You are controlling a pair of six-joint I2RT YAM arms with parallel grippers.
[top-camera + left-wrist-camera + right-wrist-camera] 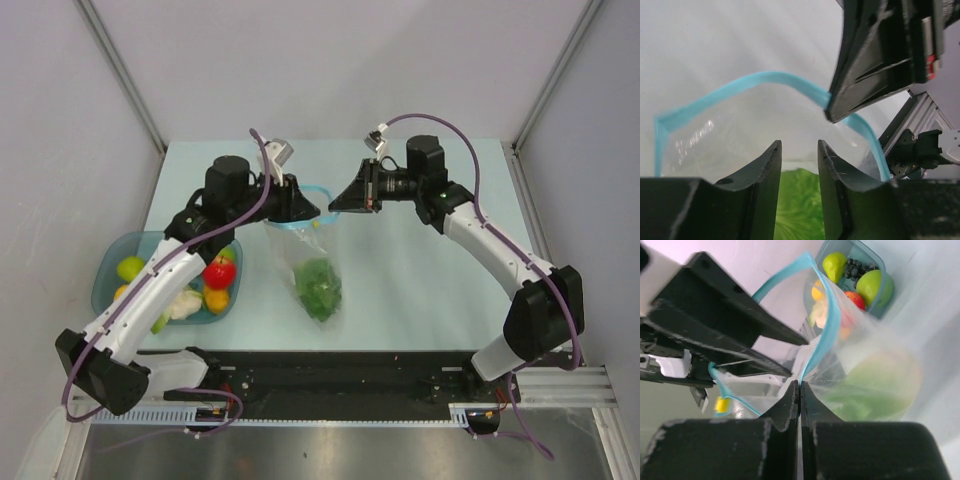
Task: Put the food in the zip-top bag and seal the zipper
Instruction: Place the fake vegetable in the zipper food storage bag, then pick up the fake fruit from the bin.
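The clear zip-top bag hangs over the table's middle with its mouth open. Its blue zipper forms a wide loop. A green lettuce piece lies at the bag's bottom. My right gripper is shut on the bag's rim and holds it up from the right. My left gripper hovers over the open mouth with its jaws apart and nothing between them; the lettuce shows below through the gap. More food sits in the teal bowl: a red apple, a yellow-green fruit, an orange one.
The teal bowl stands at the table's left, beside my left arm, and also shows behind the bag in the right wrist view. A black rail runs along the near edge between the arm bases. Grey walls close in the table.
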